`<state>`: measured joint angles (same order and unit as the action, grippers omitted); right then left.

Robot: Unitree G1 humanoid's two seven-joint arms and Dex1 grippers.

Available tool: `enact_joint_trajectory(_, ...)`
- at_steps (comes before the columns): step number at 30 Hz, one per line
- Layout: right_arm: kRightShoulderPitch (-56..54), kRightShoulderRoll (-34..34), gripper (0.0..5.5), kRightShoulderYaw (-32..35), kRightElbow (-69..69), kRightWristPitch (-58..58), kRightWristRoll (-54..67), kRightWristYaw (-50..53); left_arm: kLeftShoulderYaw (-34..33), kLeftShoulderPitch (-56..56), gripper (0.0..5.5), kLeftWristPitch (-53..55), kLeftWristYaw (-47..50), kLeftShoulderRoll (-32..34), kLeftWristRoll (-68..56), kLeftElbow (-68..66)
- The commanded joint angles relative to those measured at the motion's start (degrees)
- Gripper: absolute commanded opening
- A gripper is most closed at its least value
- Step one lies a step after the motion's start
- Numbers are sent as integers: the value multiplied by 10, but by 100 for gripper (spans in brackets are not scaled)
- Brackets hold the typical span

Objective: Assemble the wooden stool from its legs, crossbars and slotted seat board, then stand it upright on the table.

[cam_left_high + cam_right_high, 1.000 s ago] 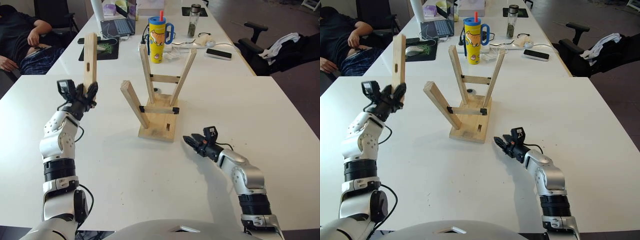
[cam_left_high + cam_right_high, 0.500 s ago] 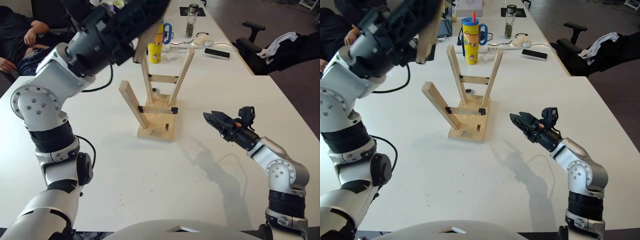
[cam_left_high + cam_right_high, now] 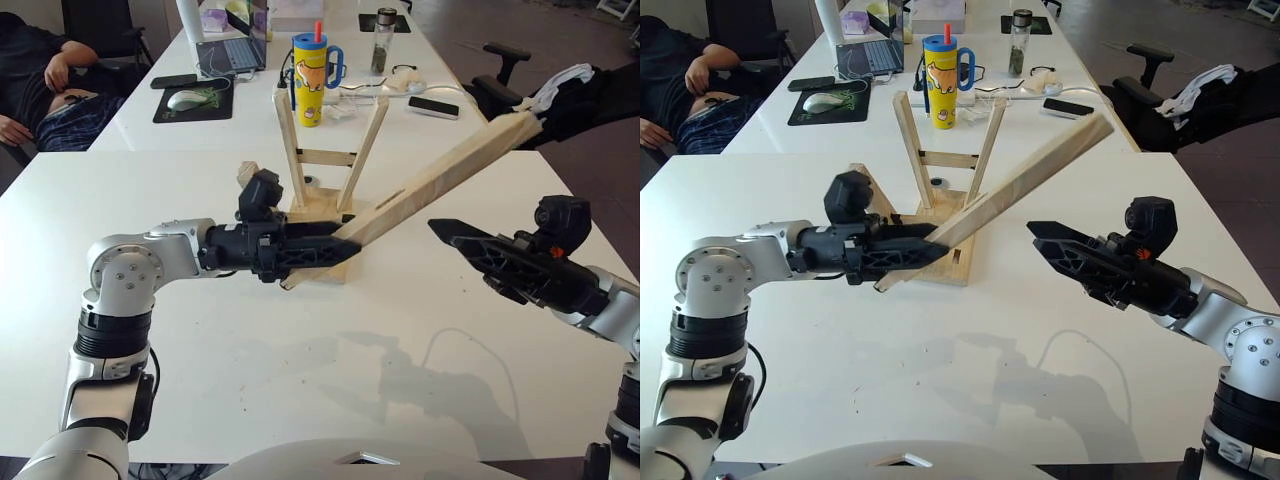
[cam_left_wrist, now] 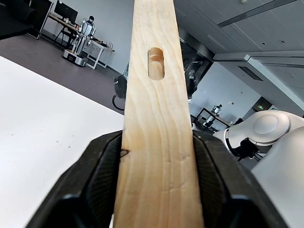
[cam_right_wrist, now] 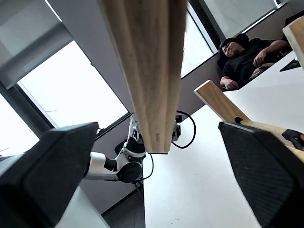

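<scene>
White table point(image 3: 300, 380) carries inverted stool: seat board point(image 3: 958, 263) flat, three legs point(image 3: 289, 150) up, crossbars point(image 3: 330, 157) fitted; open corner likely for fourth. Left gripper point(image 3: 330, 247) clamps loose leg point(image 3: 440, 180) by lower end, slanting over stool toward right gripper point(image 3: 462, 248), spread wide, empty. Probably handoff or steadying.

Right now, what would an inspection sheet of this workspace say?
Surface: white table, stool parts on it.
Job's things: part-built stool upside down, three legs up; loose leg in the air, slanting over it.
Clutter: yellow mug, laptop, mouse, phone, bottle on the far table.
Grippers: left gripper shut on the loose leg; right gripper open, above the table, holding nothing.
Cables: white cord beside the mug.
Surroundings: office chairs on the right.
</scene>
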<state>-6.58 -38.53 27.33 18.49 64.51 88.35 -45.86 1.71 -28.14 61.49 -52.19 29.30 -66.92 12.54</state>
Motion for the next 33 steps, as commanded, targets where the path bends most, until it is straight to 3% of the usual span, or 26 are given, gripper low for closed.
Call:
enact_joint_trajectory(1,-19,-8,467,-15,-3,-11,23,27,12,18,205,-9,-28,8,22,6)
enact_joint_trajectory(9,-41,-16,467,-33,-20,-24,28,32,31,44,205,6,-50,18,34,28)
enact_joint_trajectory(25,-12,-50,223,-57,-13,-8,10,-23,24,57,205,14,-56,34,43,42)
enact_joint_trajectory(32,-11,-52,208,-67,-16,-15,-26,-42,23,58,205,-26,-49,25,84,34)
enact_joint_trajectory(33,-11,-53,208,-68,-17,-16,-30,-44,15,57,242,-23,-39,16,79,26)
